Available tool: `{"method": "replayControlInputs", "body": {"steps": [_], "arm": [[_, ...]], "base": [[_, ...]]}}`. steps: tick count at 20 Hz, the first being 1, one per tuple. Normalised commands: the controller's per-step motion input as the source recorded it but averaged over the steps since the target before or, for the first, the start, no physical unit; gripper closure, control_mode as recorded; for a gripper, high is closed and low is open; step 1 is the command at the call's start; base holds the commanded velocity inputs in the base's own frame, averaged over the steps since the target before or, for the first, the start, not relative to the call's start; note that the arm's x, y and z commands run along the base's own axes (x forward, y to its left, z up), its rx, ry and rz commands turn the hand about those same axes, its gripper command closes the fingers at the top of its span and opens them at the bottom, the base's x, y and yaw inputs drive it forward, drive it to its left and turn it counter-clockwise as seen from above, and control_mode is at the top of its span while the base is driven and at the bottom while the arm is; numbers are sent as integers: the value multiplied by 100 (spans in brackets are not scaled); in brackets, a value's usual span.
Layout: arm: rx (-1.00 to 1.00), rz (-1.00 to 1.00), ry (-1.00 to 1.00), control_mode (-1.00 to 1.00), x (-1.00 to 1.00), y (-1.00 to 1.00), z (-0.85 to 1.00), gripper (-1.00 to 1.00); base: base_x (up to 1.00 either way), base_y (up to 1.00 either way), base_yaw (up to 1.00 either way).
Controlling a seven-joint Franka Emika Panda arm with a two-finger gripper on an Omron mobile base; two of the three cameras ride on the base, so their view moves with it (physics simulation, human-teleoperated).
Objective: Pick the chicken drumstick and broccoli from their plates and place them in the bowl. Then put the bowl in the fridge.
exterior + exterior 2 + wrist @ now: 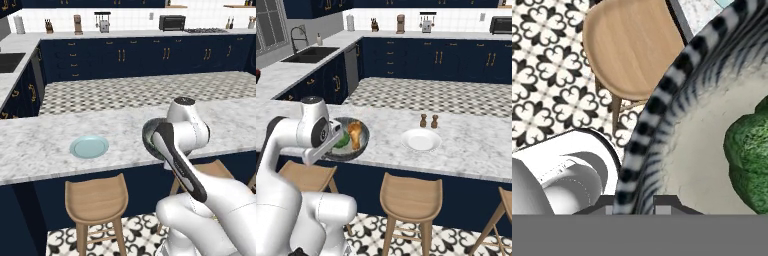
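One dark speckled round bowl (358, 145) is holding one green bumpy broccoli (751, 155) and one golden-brown drumstick (355, 133). The drumstick's long axis is standing nearly upright. The gripper (639, 202) is clamping the bowl's rim.

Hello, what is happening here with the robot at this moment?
The robot's hand is shut on the rim of the bowl and holds it at the counter edge, above a stool. The chicken drumstick and broccoli are inside it. The blue plate and white plate lie bare.
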Motion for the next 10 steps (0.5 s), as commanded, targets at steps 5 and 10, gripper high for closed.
{"method": "replayControlInputs", "body": {"steps": [5,10], "arm": [[0,0,0,100,0,0,0,100],[0,0,0,100,0,0,0,100]], "base": [[-46,-20,-3],[0,-34,-70]]}}
